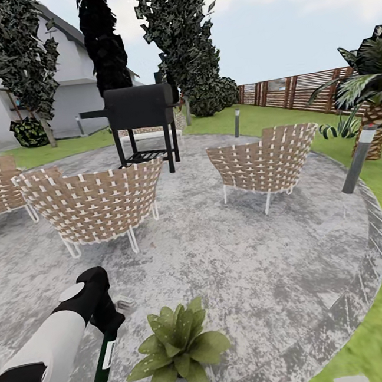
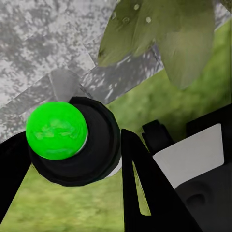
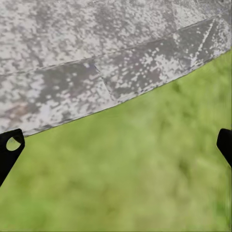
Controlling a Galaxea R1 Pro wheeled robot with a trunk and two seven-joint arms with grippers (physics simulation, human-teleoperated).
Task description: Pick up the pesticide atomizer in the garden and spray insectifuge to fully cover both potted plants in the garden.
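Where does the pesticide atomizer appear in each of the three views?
Head view: the pesticide atomizer hangs at lower left, in the left gripper, beside the potted plant.
Left wrist view: its green top faces the camera, between the gripper's fingers.
Right wrist view: not in it.
Shared landmark: the mottled grey patio, with its edge against the lawn.

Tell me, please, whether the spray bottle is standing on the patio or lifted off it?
Lifted. The left gripper holds the spray bottle by its top, so it hangs base-down above the patio, beside the potted plant.
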